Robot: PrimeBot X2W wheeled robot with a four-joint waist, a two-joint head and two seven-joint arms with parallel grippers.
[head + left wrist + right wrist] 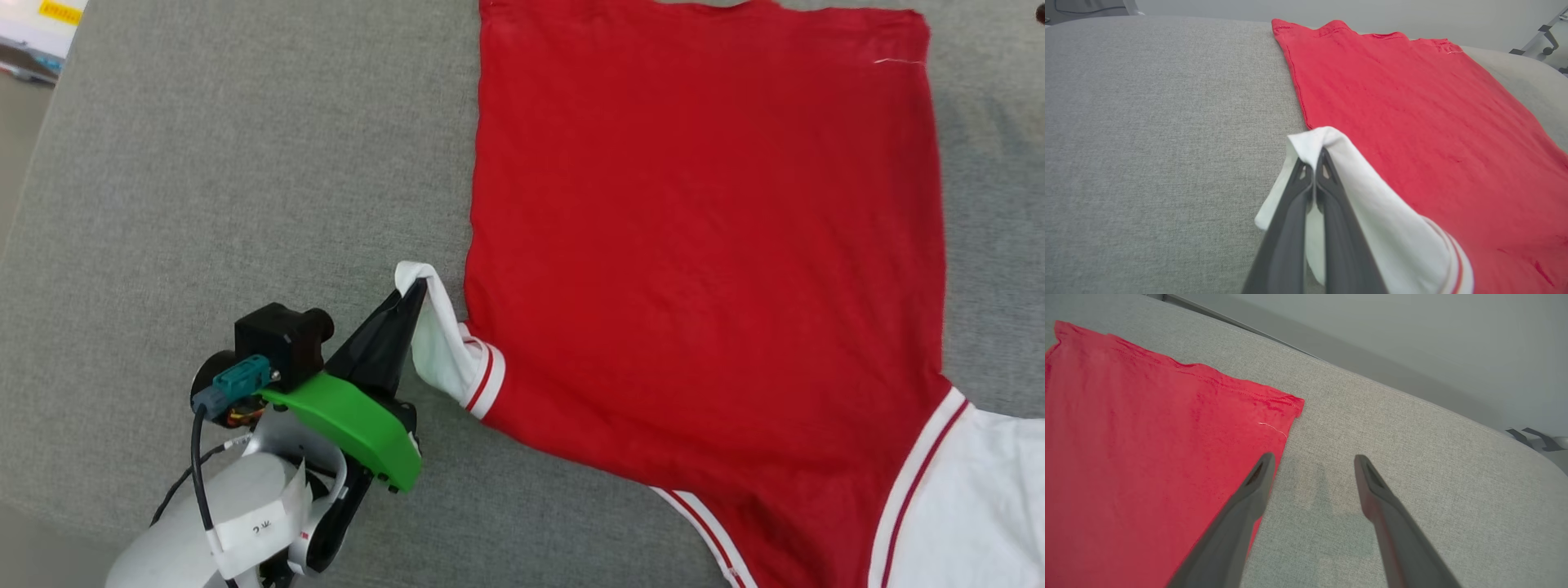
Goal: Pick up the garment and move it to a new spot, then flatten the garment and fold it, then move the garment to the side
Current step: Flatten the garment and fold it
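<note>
Left gripper [418, 287]: fingers pressed together on the end of the white sleeve [445, 355], whose cloth drapes over the tips (red-and-white striped trim where the sleeve meets the body).
Right gripper [1312, 459]: fingers spread wide, holding nothing, above the grey fabric-covered surface [1412, 457], just beside the garment's side edge near a hem corner.
Red jersey T-shirt [702, 245]: spread flat on that surface, plain side up, hem at the far end. The second white sleeve [980, 506] lies at the near right in the head view.

Red garment [702, 245], white red-striped sleeves, on grey cushion [229, 180].
</note>
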